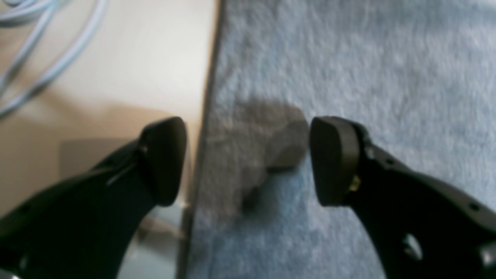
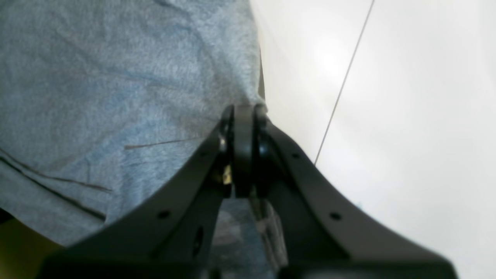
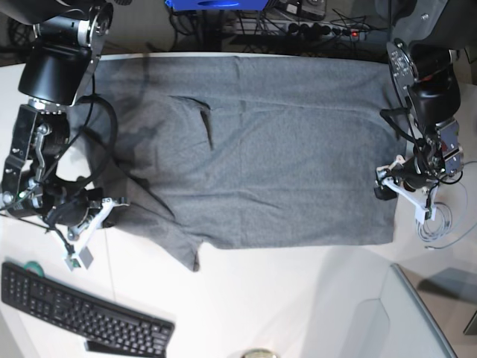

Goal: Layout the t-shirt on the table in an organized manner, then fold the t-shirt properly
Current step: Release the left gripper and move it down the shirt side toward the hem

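White and smooth, the table [image 3: 298, 298] carries almost the whole scene, with a black keyboard [image 3: 82, 306] at its near left corner and some loose cables [image 3: 436, 224] at the right side. We see the t-shirt [image 3: 261, 149] spread across the far half of the table, its body lying wide and mostly flat, while one sleeve [image 3: 168, 235] points toward the near edge at the left. Our right gripper [image 2: 243, 116] is on the left of the base view, at the sleeve side, and its jaws are pressed together on the edge of the cloth; we judge it pinches this edge so the sleeve can be pulled outward and made straight. Our left gripper [image 1: 248, 159] is at the right edge of the shirt, near the hem, with its jaws wide apart and nothing between them; one finger [image 1: 164, 159] is over the bare table and the other over the cloth, so the hem edge passes between them. We think it stands this way to take the hem next. The t-shirt is plain heather grey, soft and a little fuzzy, with a few shallow creases and one dark fold [image 3: 206, 123] in the left part of the body. No folding is done yet; we judge the laying out is nearly finished.
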Action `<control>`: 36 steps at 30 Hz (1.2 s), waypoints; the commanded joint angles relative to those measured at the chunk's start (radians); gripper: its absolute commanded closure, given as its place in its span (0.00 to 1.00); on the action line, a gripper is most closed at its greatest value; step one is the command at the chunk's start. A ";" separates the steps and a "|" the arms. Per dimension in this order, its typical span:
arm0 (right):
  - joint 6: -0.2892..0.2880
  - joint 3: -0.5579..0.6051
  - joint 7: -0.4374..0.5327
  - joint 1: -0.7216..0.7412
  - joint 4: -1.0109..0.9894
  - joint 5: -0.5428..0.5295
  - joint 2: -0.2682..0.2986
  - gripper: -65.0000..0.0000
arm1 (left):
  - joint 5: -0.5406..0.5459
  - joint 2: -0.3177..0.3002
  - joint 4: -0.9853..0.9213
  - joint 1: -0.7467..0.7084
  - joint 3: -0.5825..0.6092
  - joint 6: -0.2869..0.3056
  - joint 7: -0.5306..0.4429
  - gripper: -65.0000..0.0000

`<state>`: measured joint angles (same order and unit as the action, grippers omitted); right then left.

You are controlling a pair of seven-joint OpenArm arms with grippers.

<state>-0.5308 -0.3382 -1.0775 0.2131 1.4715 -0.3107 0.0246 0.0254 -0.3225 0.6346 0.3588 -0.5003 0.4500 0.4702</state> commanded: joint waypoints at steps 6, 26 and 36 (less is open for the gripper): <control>-0.002 0.001 0.020 0.027 0.021 -0.018 0.005 1.00 | -0.005 0.007 0.027 -0.002 -0.004 0.003 0.023 0.92; -0.002 0.001 0.020 0.027 0.014 -0.018 0.008 1.00 | -0.003 0.052 0.627 -0.241 -0.010 -0.001 0.282 1.00; -0.002 0.001 0.020 0.024 0.013 -0.018 0.007 1.00 | -0.005 0.136 0.965 -0.396 -0.056 -0.001 0.474 1.00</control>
<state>-0.5308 -0.3382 -1.0756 0.2150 1.4685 -0.3145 0.0273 0.0299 -0.1726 1.5867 -0.0395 -0.5499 0.4515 0.9382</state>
